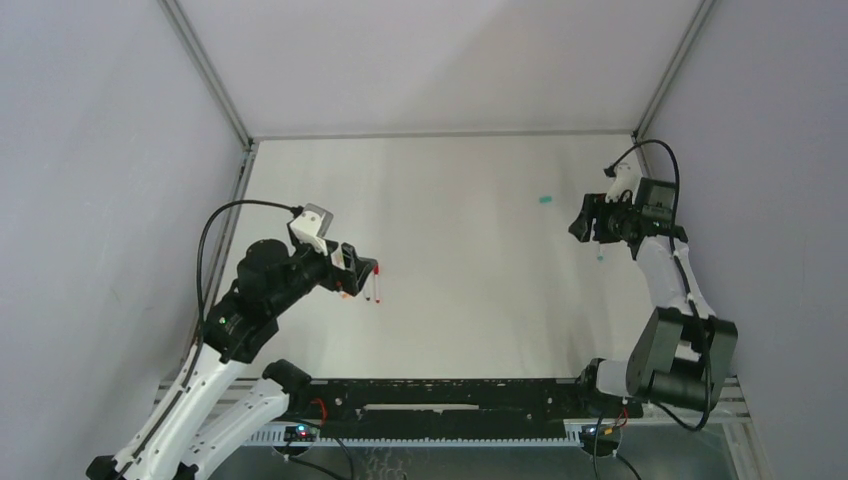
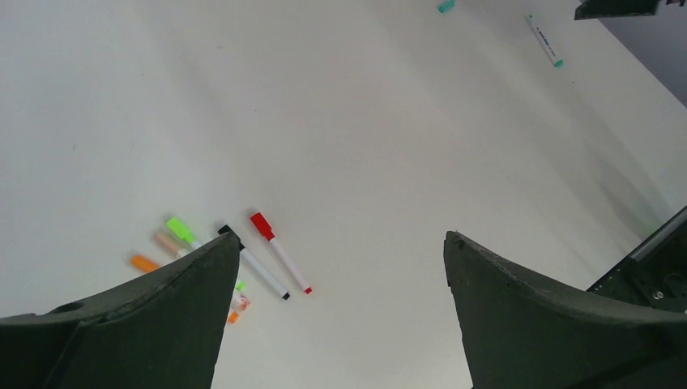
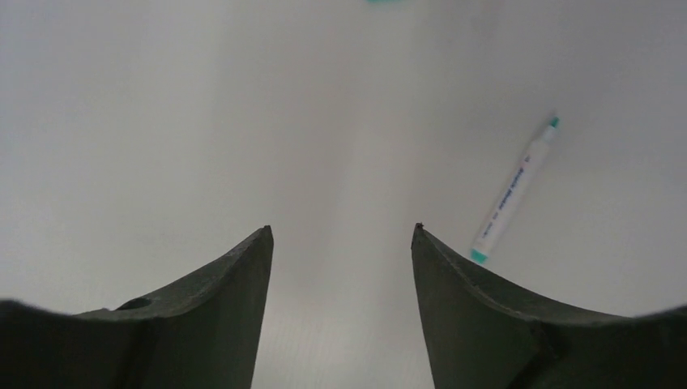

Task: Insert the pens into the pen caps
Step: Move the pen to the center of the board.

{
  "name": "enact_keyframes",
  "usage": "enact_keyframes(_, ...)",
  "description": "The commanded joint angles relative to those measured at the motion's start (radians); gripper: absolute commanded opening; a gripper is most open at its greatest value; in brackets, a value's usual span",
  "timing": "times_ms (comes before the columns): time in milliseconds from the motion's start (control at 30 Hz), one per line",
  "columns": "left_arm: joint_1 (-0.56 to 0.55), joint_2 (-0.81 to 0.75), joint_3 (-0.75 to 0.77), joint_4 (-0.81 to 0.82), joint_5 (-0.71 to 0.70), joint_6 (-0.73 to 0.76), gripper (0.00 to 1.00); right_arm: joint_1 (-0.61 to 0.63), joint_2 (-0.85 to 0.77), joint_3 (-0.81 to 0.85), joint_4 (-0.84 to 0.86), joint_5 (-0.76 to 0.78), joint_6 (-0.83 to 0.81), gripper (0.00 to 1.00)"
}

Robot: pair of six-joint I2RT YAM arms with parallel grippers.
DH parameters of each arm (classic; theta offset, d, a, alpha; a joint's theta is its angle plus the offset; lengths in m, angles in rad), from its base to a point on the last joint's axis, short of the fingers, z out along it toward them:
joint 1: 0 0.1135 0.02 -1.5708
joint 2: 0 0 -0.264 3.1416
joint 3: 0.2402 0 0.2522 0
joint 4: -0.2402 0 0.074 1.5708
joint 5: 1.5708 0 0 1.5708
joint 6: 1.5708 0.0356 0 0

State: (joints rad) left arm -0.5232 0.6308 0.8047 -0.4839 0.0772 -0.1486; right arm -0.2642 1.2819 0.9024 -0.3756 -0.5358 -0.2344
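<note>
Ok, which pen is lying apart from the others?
The teal-ended pen, alone beside the right gripper; the other pens are bunched near the left gripper.

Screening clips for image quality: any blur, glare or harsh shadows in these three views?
Top external: even soft light on the table, no glare, pens tiny. Left wrist: red pen crisp, fingers dark. Right wrist: teal pen slightly soft, corners dim.
</note>
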Motion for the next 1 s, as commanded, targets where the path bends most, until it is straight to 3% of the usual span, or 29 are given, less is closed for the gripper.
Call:
enact_keyframes(0,0.023,-0.017,-0.026,0.008,0.033,0.021,0.99,0.033,0.087,0.094,0.052,0.197,0.104,0.67)
enact_keyframes(300,0.052,-0.016,-0.030,0.008,0.014,0.017,1.00,0.103,0.264,0.204,0.016,0.451,0.211,0.59)
enact_keyframes(533,0.071,-0.002,-0.032,0.010,0.015,0.015,1.00,0.030,0.332,0.193,-0.014,0.409,0.260,0.42)
enact_keyframes(733,0.074,-0.003,-0.035,0.010,0.011,0.015,1.00,0.015,0.383,0.193,-0.011,0.501,0.240,0.39)
enact_keyframes(967,0.074,-0.001,-0.034,0.010,0.022,0.012,1.00,-0.025,0.424,0.193,-0.019,0.497,0.246,0.34)
